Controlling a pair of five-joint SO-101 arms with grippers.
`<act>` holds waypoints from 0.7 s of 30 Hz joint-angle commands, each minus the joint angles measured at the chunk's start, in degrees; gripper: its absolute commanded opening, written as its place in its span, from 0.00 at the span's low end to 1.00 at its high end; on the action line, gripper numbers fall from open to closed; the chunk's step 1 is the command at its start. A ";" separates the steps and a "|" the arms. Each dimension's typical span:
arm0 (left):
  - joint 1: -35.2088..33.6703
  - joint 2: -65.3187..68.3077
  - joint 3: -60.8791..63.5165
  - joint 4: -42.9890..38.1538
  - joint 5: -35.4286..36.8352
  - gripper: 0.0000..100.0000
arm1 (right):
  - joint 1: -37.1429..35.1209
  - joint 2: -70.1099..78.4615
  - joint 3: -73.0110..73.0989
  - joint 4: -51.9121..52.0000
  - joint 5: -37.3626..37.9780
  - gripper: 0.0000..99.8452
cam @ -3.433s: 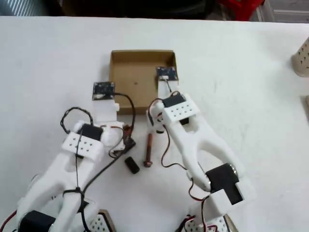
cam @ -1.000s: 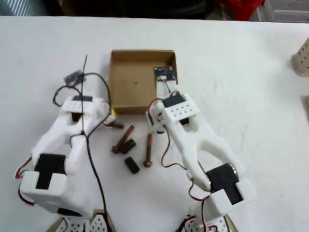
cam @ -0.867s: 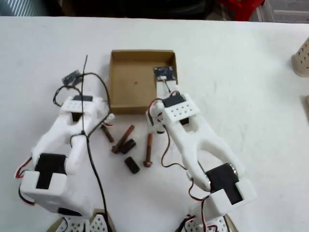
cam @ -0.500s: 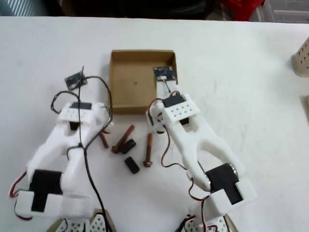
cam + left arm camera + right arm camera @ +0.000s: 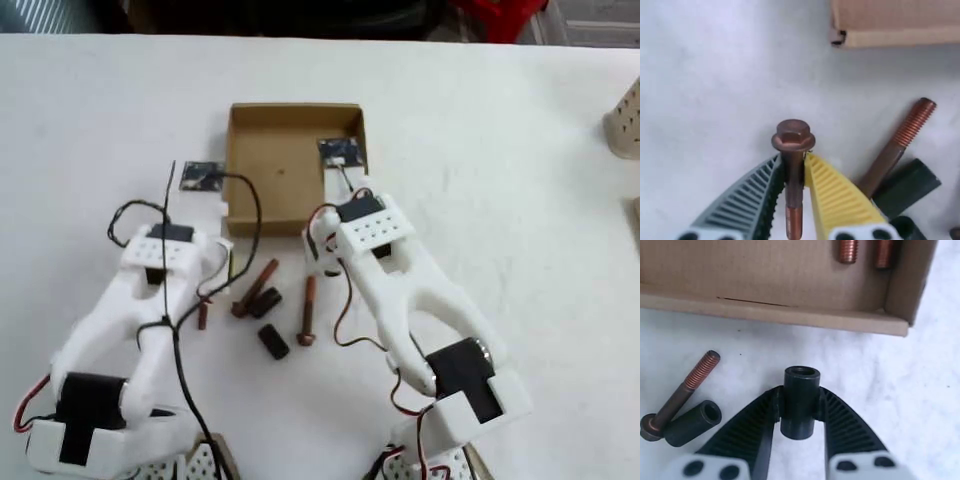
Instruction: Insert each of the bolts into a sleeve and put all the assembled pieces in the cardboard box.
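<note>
Bolt (image 5: 793,136) clamped by its shank in my left gripper (image 5: 794,167), fingers nearly closed around it. Its long axis runs across the fingers, with the hex head out past the tips, over the bench (image 5: 700,75) near the box (image 5: 895,35). My right gripper (image 5: 799,399) is clenched on a sleeve (image 5: 801,379), held crosswise to the fingers, open bore toward the wrist camera, just outside the box wall. Two loose bolts (image 5: 307,310) and two loose sleeves (image 5: 272,342) lie between my arms.
</note>
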 commanded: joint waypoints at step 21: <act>-4.44 15.25 -18.46 8.62 1.93 0.15 | 3.12 -3.38 -0.26 -0.22 0.35 0.02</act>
